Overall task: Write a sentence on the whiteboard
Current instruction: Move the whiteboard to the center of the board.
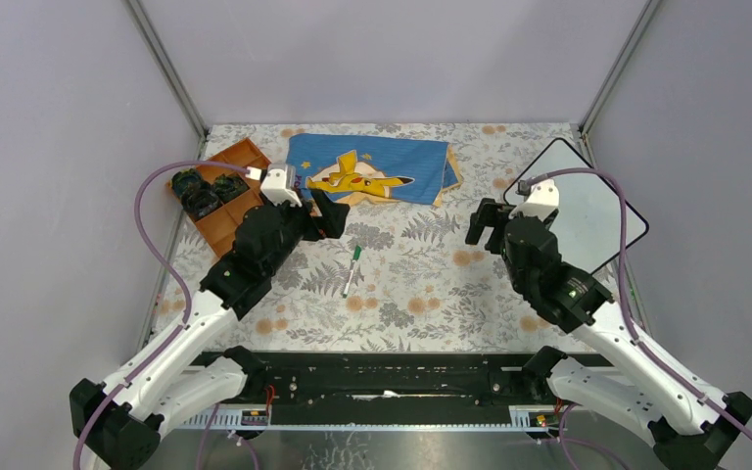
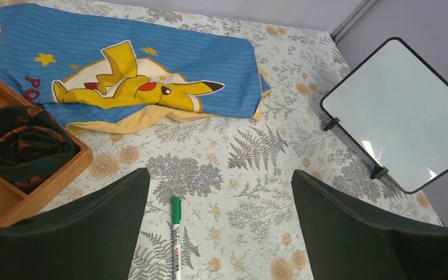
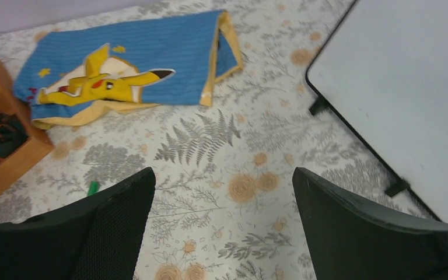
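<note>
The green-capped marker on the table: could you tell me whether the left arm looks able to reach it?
Probably yes. The marker lies in the open just ahead of the left gripper, whose jaws stand open; nothing lies between, and the wooden tray and blue cloth sit aside.

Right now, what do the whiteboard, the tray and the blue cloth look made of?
The whiteboard: glossy white panel, maybe coated metal or melamine, glare streaks show; thin black frame and feet look plastic. The tray: matte brown flat walls, looks like wood, could be plastic. The blue cloth: soft fabric, it folds and wrinkles, fine stripes, printed cartoon, yellow underside.
</note>
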